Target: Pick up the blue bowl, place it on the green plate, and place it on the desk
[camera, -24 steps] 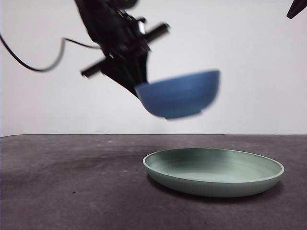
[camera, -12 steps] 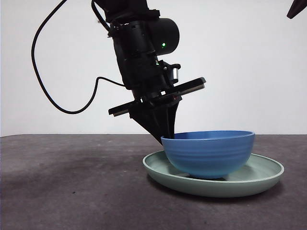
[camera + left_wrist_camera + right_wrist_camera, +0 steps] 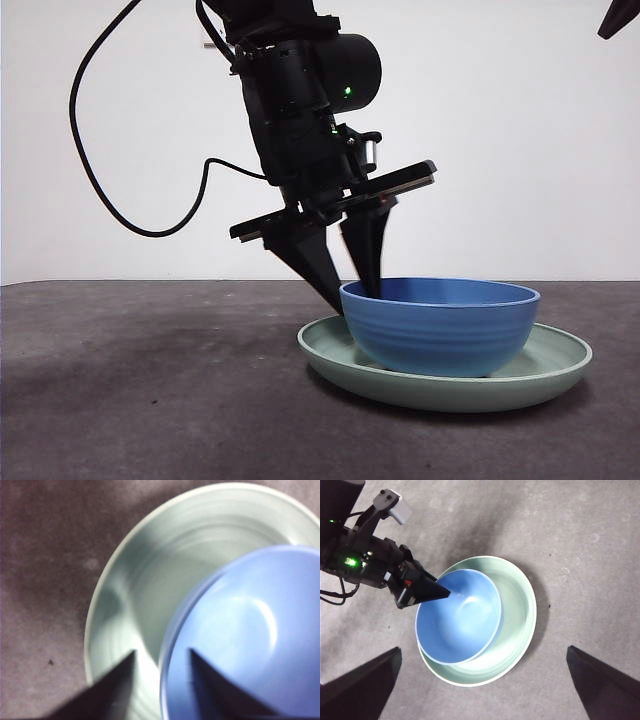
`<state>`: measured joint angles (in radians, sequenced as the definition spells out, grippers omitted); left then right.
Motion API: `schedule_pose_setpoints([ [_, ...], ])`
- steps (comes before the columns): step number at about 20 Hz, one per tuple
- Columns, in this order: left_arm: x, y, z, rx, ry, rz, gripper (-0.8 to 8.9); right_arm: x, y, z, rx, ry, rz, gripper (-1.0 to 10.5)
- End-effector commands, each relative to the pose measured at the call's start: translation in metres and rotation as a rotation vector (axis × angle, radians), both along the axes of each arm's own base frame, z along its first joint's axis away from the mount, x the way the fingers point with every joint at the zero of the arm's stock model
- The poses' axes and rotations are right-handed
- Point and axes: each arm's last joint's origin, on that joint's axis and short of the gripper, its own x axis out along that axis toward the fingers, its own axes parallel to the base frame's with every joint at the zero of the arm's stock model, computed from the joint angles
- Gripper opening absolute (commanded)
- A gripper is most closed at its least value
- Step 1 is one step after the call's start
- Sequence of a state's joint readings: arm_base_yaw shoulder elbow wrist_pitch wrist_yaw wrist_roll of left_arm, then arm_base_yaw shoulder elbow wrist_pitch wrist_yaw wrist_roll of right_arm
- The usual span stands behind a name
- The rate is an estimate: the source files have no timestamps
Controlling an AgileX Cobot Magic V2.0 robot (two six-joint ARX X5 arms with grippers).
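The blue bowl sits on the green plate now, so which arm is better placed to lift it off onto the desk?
Probably the left. Its hand straddles the blue bowl's rim, open, over the green plate. The right hand hangs high above, wide open.

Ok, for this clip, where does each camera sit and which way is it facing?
Front view: low at desk height, looking level at the blue bowl on the green plate; left end effector straddles the bowl's rim.
Left wrist view: looks down past its own open jaws at bowl rim and plate.
Right wrist view: high above, looking down; right end effector open, holding nothing.
All three share the bowl and plate.
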<state>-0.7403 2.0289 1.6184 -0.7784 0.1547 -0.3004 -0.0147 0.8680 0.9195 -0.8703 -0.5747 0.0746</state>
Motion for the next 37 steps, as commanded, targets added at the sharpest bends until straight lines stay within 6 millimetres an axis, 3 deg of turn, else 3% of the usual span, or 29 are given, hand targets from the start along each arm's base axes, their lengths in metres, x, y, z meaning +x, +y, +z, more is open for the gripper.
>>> schedule_pose_setpoints([
  [1,0.004,-0.007,0.004,-0.020,-0.011,0.016,3.78,0.002,0.000,0.004,-0.004,-0.021,0.007,5.7],
  [3,0.007,-0.006,0.012,-0.025,-0.011,0.015,4.44,0.002,0.000,0.004,-0.004,-0.021,0.007,5.7],
  [7,0.002,0.003,0.042,-0.035,-0.048,-0.016,4.48,0.002,0.000,0.004,-0.004,-0.022,0.007,5.7],
  [10,-0.011,0.021,0.075,-0.013,-0.101,-0.048,5.71,0.002,0.000,0.004,-0.004,-0.022,0.007,5.7],
  [16,-0.066,0.074,0.166,-0.011,-0.336,-0.153,5.72,0.002,0.000,0.004,-0.004,-0.022,0.007,5.7],
  [19,-0.100,0.105,0.189,-0.050,-0.416,-0.169,5.71,0.002,0.000,0.004,-0.004,-0.022,0.007,5.7],
  [21,-0.123,0.126,0.190,-0.084,-0.476,-0.168,5.71,0.002,0.000,0.004,-0.004,-0.021,0.007,5.7],
  [25,-0.168,0.167,0.170,-0.154,-0.573,-0.140,5.71,0.001,0.000,0.004,-0.003,-0.015,0.007,5.7],
  [29,-0.202,0.196,0.153,-0.233,-0.631,-0.090,5.71,0.000,0.000,0.003,-0.003,0.001,0.007,5.7],
  [33,-0.220,0.211,0.143,-0.275,-0.631,-0.045,5.70,0.000,0.000,0.002,-0.003,0.013,0.007,5.7],
  [37,-0.228,0.218,0.148,-0.318,-0.664,-0.025,5.66,-0.001,0.000,0.002,-0.003,0.020,0.007,5.7],
])
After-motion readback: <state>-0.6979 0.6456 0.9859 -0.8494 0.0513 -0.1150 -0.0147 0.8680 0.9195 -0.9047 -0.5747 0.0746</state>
